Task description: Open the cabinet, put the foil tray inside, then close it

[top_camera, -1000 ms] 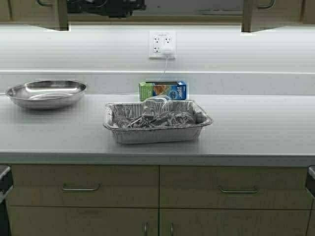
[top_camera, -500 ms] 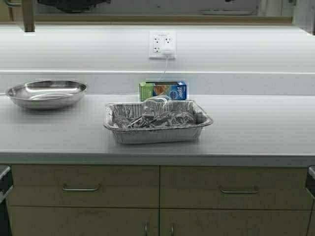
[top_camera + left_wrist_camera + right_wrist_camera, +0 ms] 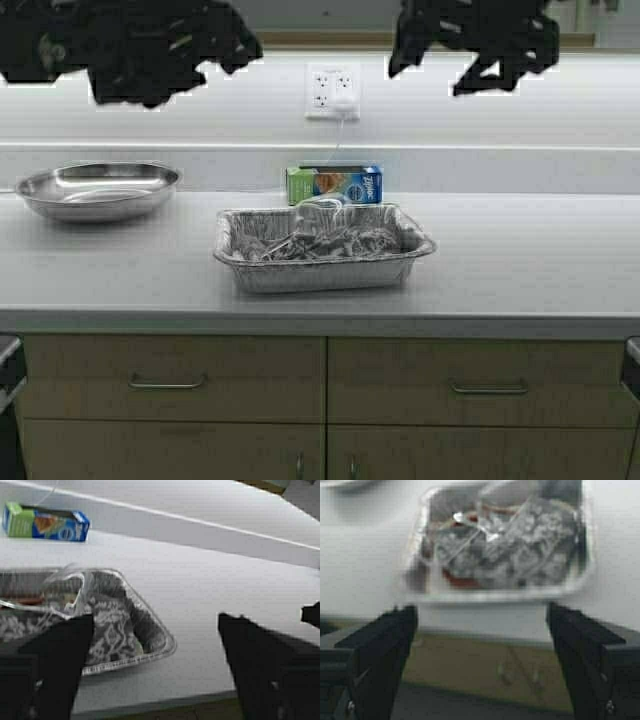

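The foil tray (image 3: 323, 248) sits mid-counter with crumpled clear plastic inside it; it also shows in the left wrist view (image 3: 107, 625) and the right wrist view (image 3: 505, 545). Of the cabinet only the tan bottom edge (image 3: 325, 40) and part of the right door show at the top of the high view. My left arm (image 3: 130, 45) and right arm (image 3: 480, 35) hang high in front of the backsplash, well above the tray. The left gripper (image 3: 155, 665) is open and empty, off one end of the tray. The right gripper (image 3: 480, 650) is open and empty, over the counter's front edge.
A round steel bowl (image 3: 97, 188) stands at the counter's left. A blue and green box (image 3: 334, 185) lies behind the tray, below a wall outlet (image 3: 333, 92) with a plugged cord. Drawers (image 3: 165, 380) and lower doors (image 3: 515, 672) run under the counter.
The cabinet doors swung wider. Both arms, mostly above the frame before, have come down into the top of the high view. The tray has not moved.
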